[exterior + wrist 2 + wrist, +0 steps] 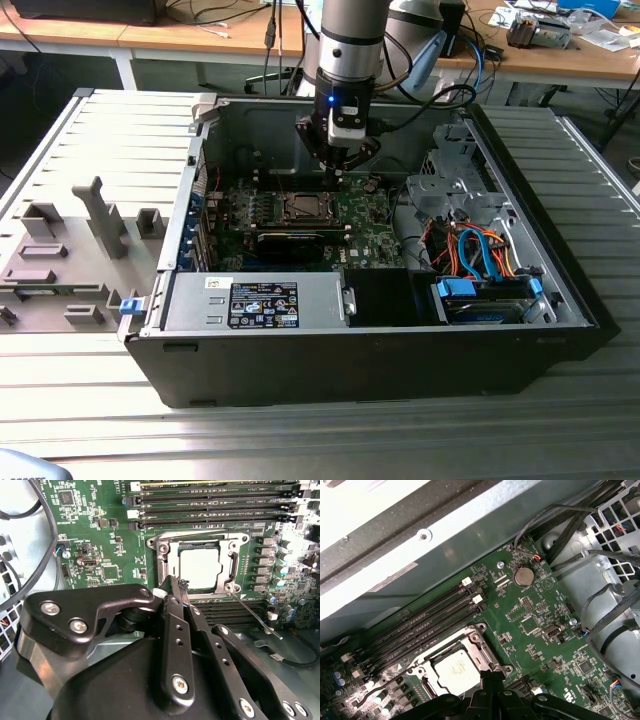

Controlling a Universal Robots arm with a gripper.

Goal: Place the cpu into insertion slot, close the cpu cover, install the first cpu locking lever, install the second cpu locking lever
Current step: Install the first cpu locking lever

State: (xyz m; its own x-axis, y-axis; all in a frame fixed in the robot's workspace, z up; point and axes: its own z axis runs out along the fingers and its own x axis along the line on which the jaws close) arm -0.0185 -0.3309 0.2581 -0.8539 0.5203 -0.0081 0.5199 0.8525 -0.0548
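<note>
The cpu (200, 567) (456, 671), a silver square, lies flat in the insertion slot (300, 207) on the green motherboard. The cpu cover (200, 539) (476, 641) lies down around it as a metal frame. A thin locking lever (255, 615) (370, 693) sticks out at an angle from one socket corner. My gripper (338, 170) (176, 587) (492, 677) hangs just above the board at the socket's edge, to the exterior view's right of the slot. Its fingertips are shut together with nothing visible between them.
Long black memory slots (215, 502) (427, 615) run along both sides of the socket. A black card (290, 240), the power supply (262, 303), and a drive cage with orange and blue cables (470, 250) crowd the case. A grey fixture (70, 250) stands at the exterior view's left.
</note>
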